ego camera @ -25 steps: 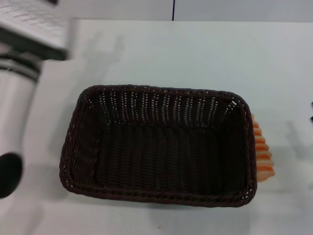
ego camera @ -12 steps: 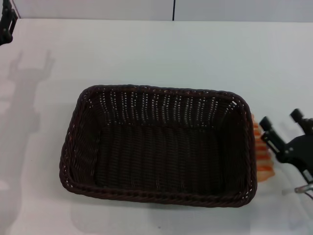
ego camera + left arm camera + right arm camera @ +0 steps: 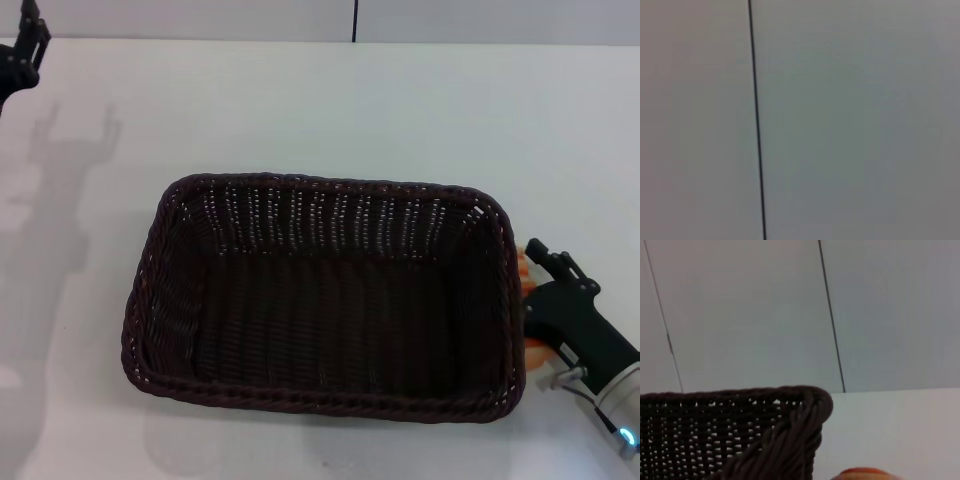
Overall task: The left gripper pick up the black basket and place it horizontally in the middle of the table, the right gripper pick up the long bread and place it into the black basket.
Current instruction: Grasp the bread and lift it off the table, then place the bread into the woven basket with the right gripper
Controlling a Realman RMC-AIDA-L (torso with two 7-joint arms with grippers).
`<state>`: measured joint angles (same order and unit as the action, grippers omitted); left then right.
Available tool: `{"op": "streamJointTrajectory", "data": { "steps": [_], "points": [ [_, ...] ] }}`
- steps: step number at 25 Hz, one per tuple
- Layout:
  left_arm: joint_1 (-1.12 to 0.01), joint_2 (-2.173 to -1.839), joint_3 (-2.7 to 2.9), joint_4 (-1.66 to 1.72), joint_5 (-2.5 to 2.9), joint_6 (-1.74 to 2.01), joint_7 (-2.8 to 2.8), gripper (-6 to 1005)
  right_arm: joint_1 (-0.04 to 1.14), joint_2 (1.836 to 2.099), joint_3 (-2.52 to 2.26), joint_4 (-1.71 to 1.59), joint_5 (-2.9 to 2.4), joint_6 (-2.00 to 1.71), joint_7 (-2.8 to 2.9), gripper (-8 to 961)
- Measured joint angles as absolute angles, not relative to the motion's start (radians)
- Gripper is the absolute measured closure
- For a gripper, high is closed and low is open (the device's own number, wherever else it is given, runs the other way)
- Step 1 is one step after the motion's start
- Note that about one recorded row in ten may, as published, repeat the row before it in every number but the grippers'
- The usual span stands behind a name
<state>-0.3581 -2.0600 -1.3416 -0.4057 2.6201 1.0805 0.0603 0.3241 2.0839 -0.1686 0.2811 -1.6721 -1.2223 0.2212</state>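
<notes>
The black basket (image 3: 330, 184) lies lengthwise across the middle of the white table (image 3: 400, 110), empty. It also shows in the right wrist view (image 3: 740, 405). The long bread (image 3: 524, 267) lies against the basket's right side, mostly hidden under my right gripper (image 3: 552, 256); a sliver shows in the right wrist view (image 3: 865, 473). The right gripper is low over the bread, its two fingertips apart. My left gripper (image 3: 24, 42) is raised at the far left corner, away from the basket, holding nothing; its shadow shows two spread prongs.
The table's far edge meets a grey wall with a black vertical seam (image 3: 355, 20). The left wrist view shows only that wall and the seam (image 3: 756, 120). Bare tabletop lies behind and to the left of the basket.
The left arm has swung down and away to the far left corner. The right gripper has come in from the right and lowered over the bread. The basket has not moved.
</notes>
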Motion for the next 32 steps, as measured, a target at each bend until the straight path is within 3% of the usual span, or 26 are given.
{"op": "streamJointTrajectory", "data": {
  "steps": [5, 10, 13, 20, 24, 32],
  "points": [
    [-0.372, -2.062, -1.342, -0.402, 2.660, 1.079, 0.052, 231, 0.320, 2.081, -0.168, 0.295, -1.685, -1.227, 0.217, 116],
    [-0.375, -2.062, -1.342, -0.401, 2.662, 1.081, 0.046, 231, 0.302, 2.081, -0.157, 0.295, -1.671, -1.262, 0.209, 174],
    [-0.377, -2.063, -1.337, -0.401, 2.663, 1.082, 0.046, 231, 0.279, 2.082, -0.155, 0.289, -1.661, -1.369, 0.206, 309],
    [-0.377, -2.063, -1.313, -0.400, 2.663, 1.083, 0.046, 231, 0.191, 2.081, -0.107, 0.263, -1.677, -1.845, 0.203, 374],
    [-0.377, -2.063, -1.307, -0.400, 2.663, 1.083, 0.043, 231, 0.202, 2.081, -0.129, 0.256, -1.756, -1.977, 0.203, 395],
    [-0.369, -2.065, -1.303, -0.410, 2.663, 1.087, 0.034, 231, 0.305, 2.080, -0.117, 0.266, -1.972, -1.841, 0.244, 441]
  ]
}}
